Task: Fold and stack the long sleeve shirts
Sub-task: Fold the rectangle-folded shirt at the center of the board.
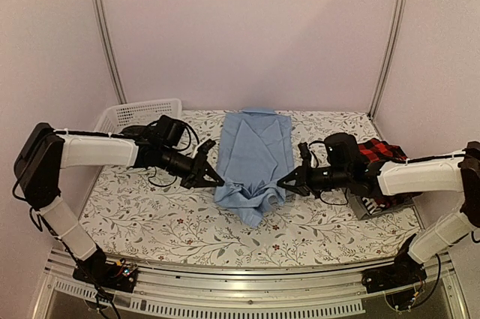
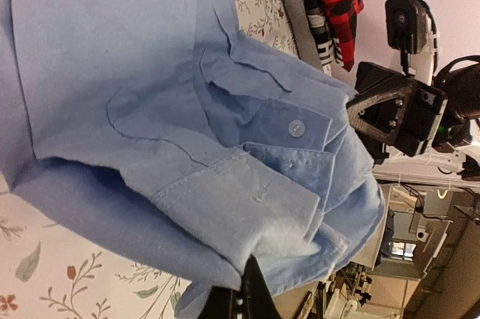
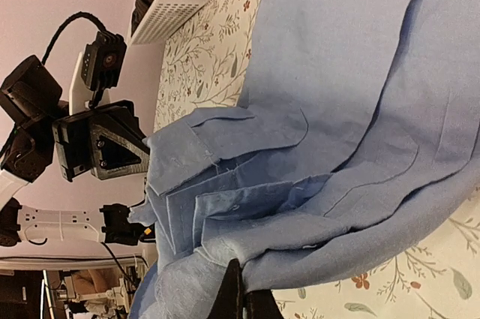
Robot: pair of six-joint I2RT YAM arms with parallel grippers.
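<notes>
Light blue shirt (image 1: pixel 253 150) lies mid-worktop (image 1: pixel 150 221) as a long folded strip, its far end near the far edge and its near end bunched and rumpled, with cuffs and a button showing in the wrist views

Left claw (image 1: pixel 217 182) is at the left side of that bunched end, fingers pinched together on the cloth

Right claw (image 1: pixel 283 184) is at the right side of the same end, likewise clamped on blue cloth; the two claws face each other across the fold

Red-and-black plaid shirt (image 1: pixel 377 151) sits at the right edge, in a grey bin beside a black garment with white lettering, partly hidden by the right arm

White lattice basket (image 1: pixel 139 112) at the far left corner
</notes>
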